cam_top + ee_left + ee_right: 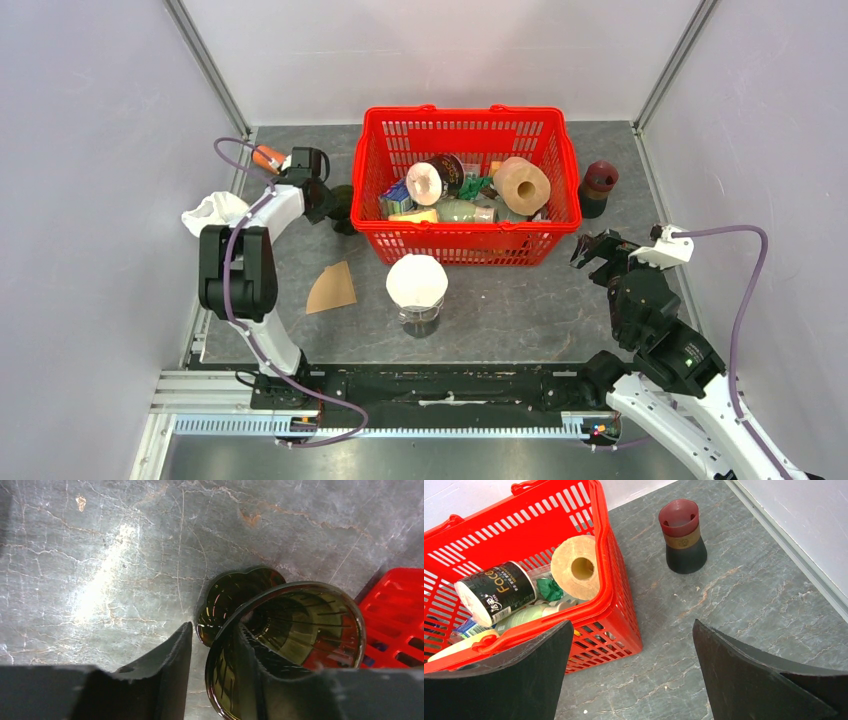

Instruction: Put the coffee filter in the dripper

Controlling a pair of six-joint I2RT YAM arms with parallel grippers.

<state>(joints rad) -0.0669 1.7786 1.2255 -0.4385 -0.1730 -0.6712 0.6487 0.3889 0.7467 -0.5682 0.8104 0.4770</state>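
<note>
Filter (332, 288): thin brown paper, near weightless, limp and easily creased, lying flat on the worktop towards the near-left corner; best taken by a light pinch at its wide curved edge. It lies well apart from my left hand (215, 627), on the near-edge side of it. That hand is by the far-left side at the dark, glossy dripper (300, 625), fingers parted astride its rim with a gap showing, not clamped; my right hand (632, 625) is spread wide, holding nothing, near the right edge.

The dark translucent cone-shaped dripper (300, 625) gleams glossy, the grey veined stone-look tabletop (100, 555) is matt, the red plastic lattice basket (616, 605) smooth.
</note>
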